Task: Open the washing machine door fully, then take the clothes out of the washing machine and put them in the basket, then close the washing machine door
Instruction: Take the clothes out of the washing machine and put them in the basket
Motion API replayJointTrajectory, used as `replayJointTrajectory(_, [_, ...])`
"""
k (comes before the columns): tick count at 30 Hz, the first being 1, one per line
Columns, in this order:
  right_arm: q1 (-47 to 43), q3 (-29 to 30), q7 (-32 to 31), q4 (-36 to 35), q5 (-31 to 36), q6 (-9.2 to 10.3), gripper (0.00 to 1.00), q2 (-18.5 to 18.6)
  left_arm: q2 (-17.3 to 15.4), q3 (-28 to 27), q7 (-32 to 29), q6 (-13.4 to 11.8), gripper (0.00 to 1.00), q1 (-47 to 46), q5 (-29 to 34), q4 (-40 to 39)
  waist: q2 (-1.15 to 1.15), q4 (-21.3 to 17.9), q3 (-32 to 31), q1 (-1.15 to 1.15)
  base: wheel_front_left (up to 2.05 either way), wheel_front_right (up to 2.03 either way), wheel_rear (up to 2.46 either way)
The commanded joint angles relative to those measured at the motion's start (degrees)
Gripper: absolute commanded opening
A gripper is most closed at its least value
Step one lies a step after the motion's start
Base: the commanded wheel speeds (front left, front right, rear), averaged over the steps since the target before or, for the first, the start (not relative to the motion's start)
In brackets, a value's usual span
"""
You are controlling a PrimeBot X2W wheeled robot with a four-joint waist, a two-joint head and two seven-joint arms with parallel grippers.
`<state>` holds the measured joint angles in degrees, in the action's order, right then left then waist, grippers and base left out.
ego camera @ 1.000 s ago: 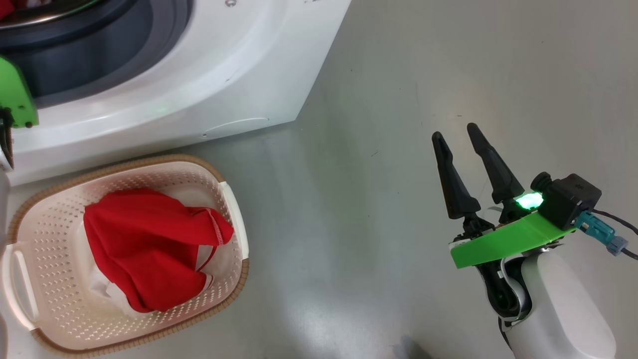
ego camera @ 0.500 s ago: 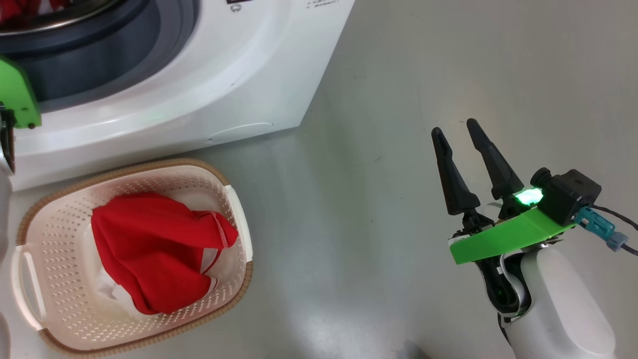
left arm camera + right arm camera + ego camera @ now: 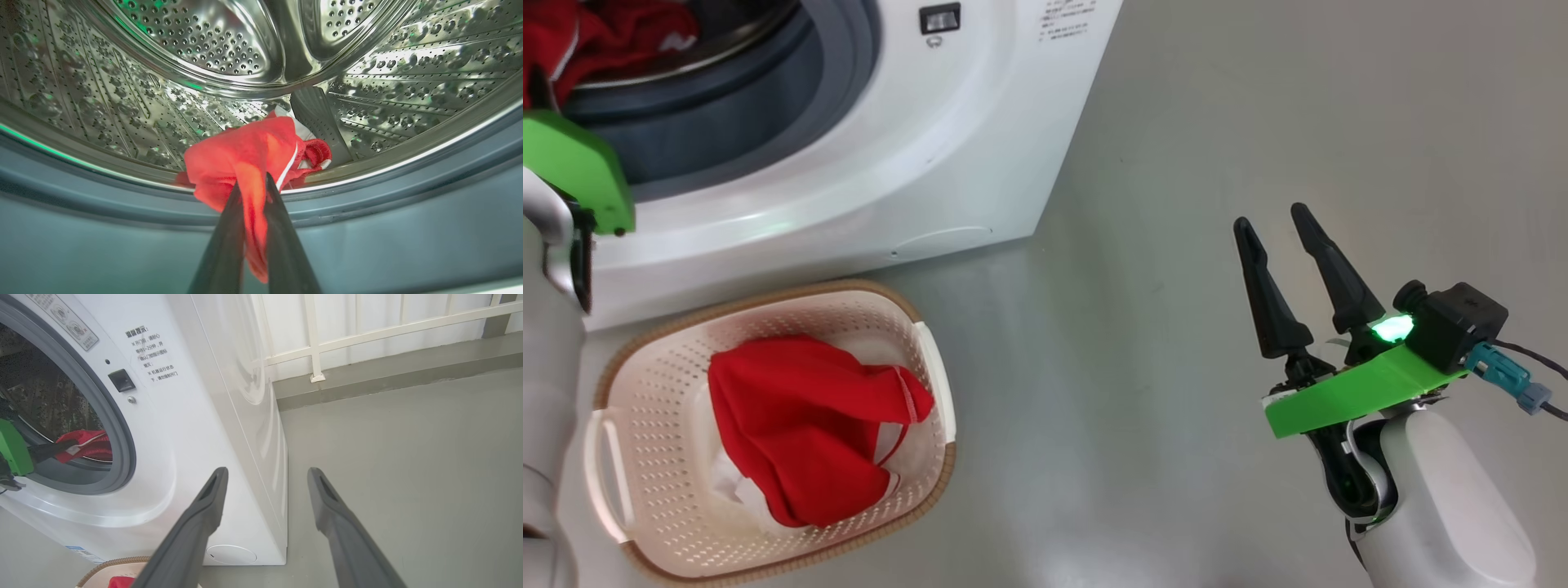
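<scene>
The white washing machine (image 3: pixel 915 122) stands open at the upper left; its door is out of view. My left gripper (image 3: pixel 251 179) reaches over the grey gasket into the steel drum (image 3: pixel 212 41) and is shut on a bunched red garment with white trim (image 3: pixel 245 155). In the head view, red clothes (image 3: pixel 613 37) lie at the drum's mouth above my left wrist's green mount (image 3: pixel 580 167). The cream basket (image 3: pixel 654 392) sits on the floor before the washer and holds another red garment (image 3: pixel 809 425). My right gripper (image 3: pixel 1270 220) hangs open over bare floor, far right of the basket.
Grey floor (image 3: pixel 1176 122) spreads to the right of the washer. In the right wrist view, a white railing and a low grey kerb (image 3: pixel 388 371) run behind the machine (image 3: pixel 196 428). The basket's brown rim (image 3: pixel 110 563) sits at that view's bottom edge.
The head camera has shifted, so the washer and basket sit lower and further right in the picture, and the red clothes at the drum's mouth have come into view. My right gripper stays open.
</scene>
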<state>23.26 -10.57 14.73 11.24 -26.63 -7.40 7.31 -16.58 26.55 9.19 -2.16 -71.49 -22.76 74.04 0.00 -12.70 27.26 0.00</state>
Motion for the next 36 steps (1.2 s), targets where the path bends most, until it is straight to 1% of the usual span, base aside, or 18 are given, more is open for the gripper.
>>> replayJointTrajectory(1, [-1.5,-1.1,0.3,-1.0,0.1,-0.09,1.0,0.4,-2.3,-0.3,1.1,0.4,0.0,0.1,0.0,-0.9,0.0,0.8,-1.2,0.0,0.0,0.0,0.0])
replayJointTrajectory(6, [-2.4,-1.2,0.3,-0.6,0.0,-0.09,1.0,1.0,-1.0,-0.2,3.6,1.3,0.0,1.7,-0.6,-1.9,0.0,1.8,-3.3,0.0,0.0,0.0,0.0])
replayJointTrajectory(11, [-3.1,-1.4,0.3,-0.3,-0.1,-0.09,1.0,1.6,-0.6,-0.5,5.2,2.0,0.0,4.4,-1.2,-4.0,0.0,2.9,-5.7,0.0,0.0,0.0,0.0])
replayJointTrajectory(18, [-4.3,-1.4,0.3,0.3,-0.5,-0.09,1.0,2.7,0.5,-1.1,5.8,2.3,0.0,8.9,-2.0,-9.8,0.0,4.9,-8.9,0.0,0.0,0.0,0.0])
replayJointTrajectory(23, [-4.8,-1.5,0.3,0.4,-0.7,-0.09,1.0,3.0,0.3,-1.6,5.8,1.9,0.0,12.7,-2.0,-17.0,0.0,6.0,-10.2,0.0,0.0,0.0,0.0])
replayJointTrajectory(27, [-5.1,-1.5,0.3,0.5,-0.9,-0.09,1.0,3.0,-0.5,-1.9,5.8,1.4,0.0,17.1,-1.9,-23.6,0.0,6.3,-10.8,0.0,0.0,0.0,0.0])
replayJointTrajectory(32, [-5.7,-1.3,0.3,0.5,-1.2,-0.09,1.0,3.0,-2.6,-2.7,5.8,-0.2,0.0,24.3,-2.4,-33.5,0.0,6.5,-11.5,0.0,0.0,0.0,0.0])
replayJointTrajectory(36, [-6.5,-1.0,0.3,0.7,-1.4,-0.09,1.0,3.1,-4.6,-3.8,5.3,-2.3,0.0,31.1,-3.5,-43.3,0.0,6.8,-12.8,0.0,0.0,0.0,0.0])
